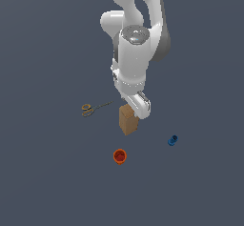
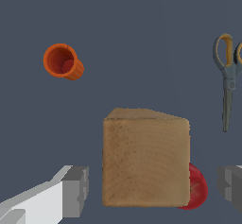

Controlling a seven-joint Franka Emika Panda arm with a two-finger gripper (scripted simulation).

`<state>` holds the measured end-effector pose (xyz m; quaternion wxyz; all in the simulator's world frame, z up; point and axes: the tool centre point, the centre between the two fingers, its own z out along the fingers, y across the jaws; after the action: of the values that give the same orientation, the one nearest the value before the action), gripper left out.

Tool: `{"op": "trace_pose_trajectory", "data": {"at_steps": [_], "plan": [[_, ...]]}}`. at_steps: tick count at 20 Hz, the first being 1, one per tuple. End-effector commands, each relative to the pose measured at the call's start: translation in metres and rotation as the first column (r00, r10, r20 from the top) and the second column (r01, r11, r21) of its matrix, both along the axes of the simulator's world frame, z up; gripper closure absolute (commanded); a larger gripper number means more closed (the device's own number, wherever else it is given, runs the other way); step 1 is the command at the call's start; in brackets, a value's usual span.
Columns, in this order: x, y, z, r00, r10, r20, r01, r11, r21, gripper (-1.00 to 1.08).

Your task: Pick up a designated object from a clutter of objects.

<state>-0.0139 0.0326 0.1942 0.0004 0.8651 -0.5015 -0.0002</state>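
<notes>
We are hovering our gripper (image 2: 152,190) right over the tan box (image 1: 128,120), which is standing upright on the dark grey floor (image 1: 47,182) in the middle of the clutter. In the wrist view our two grey fingers (image 2: 75,190) are sitting spread wide, one on each side of the box and clear of its faces, so we are gripping nothing. The small red ball (image 2: 196,189) is peeking out from behind the box, touching or just beside it. The orange cup (image 1: 119,156) is lying near the box, the small blue piece (image 1: 172,140) is resting toward the exterior view's right, and the scissors (image 1: 94,108) are lying toward its left.
</notes>
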Motion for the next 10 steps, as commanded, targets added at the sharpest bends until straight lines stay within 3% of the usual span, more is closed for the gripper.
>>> {"op": "trace_pose_trajectory", "data": {"at_steps": [1,10], "plan": [[0.0,0.0,-0.001,1.0,-0.013,0.001,0.013,1.0,0.0,-0.92],[-0.001,0.001,-0.011,1.0,-0.012,0.0,0.012,1.0,0.0,-0.92]]}}
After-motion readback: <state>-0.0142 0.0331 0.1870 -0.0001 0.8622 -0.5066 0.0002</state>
